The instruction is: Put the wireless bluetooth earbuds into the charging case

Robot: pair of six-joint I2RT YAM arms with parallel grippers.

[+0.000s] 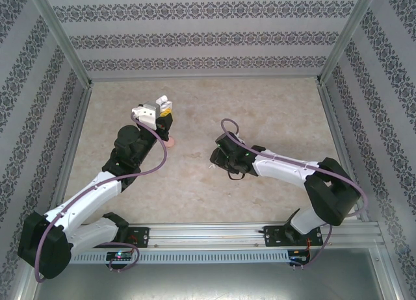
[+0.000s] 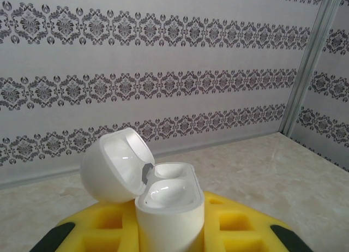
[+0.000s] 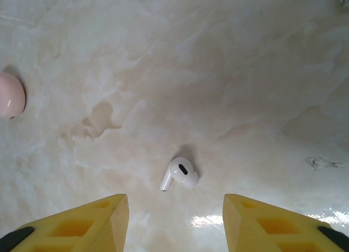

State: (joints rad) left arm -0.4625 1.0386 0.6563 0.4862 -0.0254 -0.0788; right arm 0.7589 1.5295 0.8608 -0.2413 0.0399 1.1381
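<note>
Marbled tabletop (image 1: 260, 112). Charging case (image 2: 169, 208), lid open and sockets empty, is clamped in left end effector (image 1: 163, 110). Right end effector (image 3: 175, 219) is held open above white earbud (image 3: 180, 173) lying on tabletop. Bud should be kept centred, pinched at head, stem left free.

No text, label, brand or number readable anywhere I look (checked all three views). Print on wallpaper (image 2: 163, 83) is ornament, not lettering. Shell of charging case (image 2: 169, 214) and earbud (image 3: 180, 174): no legible marking.
</note>
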